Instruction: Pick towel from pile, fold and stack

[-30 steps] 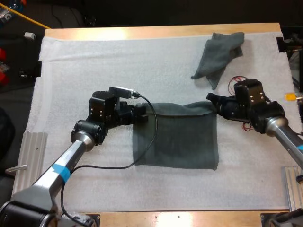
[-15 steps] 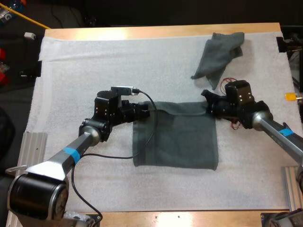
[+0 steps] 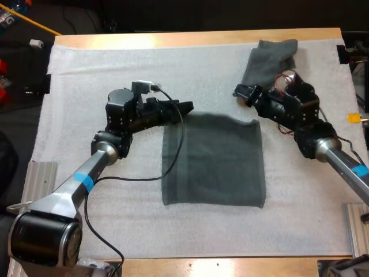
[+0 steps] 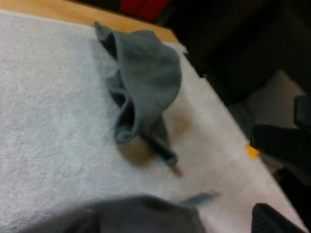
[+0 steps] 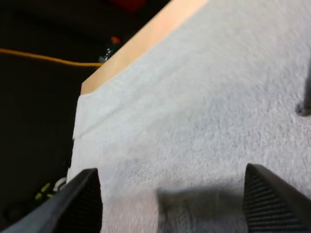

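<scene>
A dark grey-green towel (image 3: 213,158) lies spread out in the middle of the white mat (image 3: 104,69). A crumpled towel (image 3: 268,63) sits at the far right of the mat. My left gripper (image 3: 183,108) hovers just off the spread towel's far left corner, its fingers (image 4: 279,141) apart and holding nothing. My right gripper (image 3: 242,93) is above the far right corner, beside the crumpled towel, and its fingers (image 5: 82,204) are spread with only the towel's edge (image 5: 199,208) below. The left wrist view looks past the spread towel (image 4: 136,216) to the crumpled towel (image 4: 143,82).
The mat covers most of the wooden table (image 3: 190,37). Metal rails stand at the near left (image 3: 34,190) and near right (image 3: 357,225). Bare mat stretches on the left and along the front.
Both grippers have opened and let go of the towel's far corners, then drawn up and toward the far side. The towel's far edge is still wavy and raised.
</scene>
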Action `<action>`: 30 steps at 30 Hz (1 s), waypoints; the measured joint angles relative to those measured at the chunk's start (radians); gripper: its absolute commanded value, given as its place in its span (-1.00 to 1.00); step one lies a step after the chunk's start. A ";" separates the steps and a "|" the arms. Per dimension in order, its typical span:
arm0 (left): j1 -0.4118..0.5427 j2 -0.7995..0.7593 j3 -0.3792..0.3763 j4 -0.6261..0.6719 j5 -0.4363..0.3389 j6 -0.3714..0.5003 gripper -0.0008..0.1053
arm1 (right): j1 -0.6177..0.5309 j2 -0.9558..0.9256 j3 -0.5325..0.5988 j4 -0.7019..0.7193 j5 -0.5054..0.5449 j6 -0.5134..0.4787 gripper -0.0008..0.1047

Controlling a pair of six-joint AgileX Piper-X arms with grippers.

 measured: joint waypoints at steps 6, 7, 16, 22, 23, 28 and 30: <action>0.054 -0.085 0.000 0.124 0.049 0.014 0.08 | 0.000 -0.137 0.000 0.213 0.024 -0.157 0.15; 0.060 -0.106 0.000 0.163 0.049 0.031 0.08 | 0.000 -0.165 0.000 0.264 0.033 -0.181 0.15; 0.066 -0.369 0.000 0.582 -0.020 0.294 0.08 | 0.000 -0.412 0.000 0.617 0.065 -0.301 0.15; 0.066 -0.554 0.000 0.835 -0.050 0.402 0.08 | 0.002 -0.578 0.000 0.762 0.025 -0.329 0.15; 0.066 -0.584 0.000 0.875 -0.050 0.413 0.08 | 0.004 -0.602 0.000 0.783 0.017 -0.335 0.15; 0.066 -0.728 0.000 1.036 -0.050 0.436 0.08 | 0.030 -0.731 0.000 0.905 0.005 -0.340 0.15; 0.066 -0.781 0.000 1.089 -0.050 0.437 0.08 | 0.048 -0.777 0.000 0.954 0.005 -0.340 0.15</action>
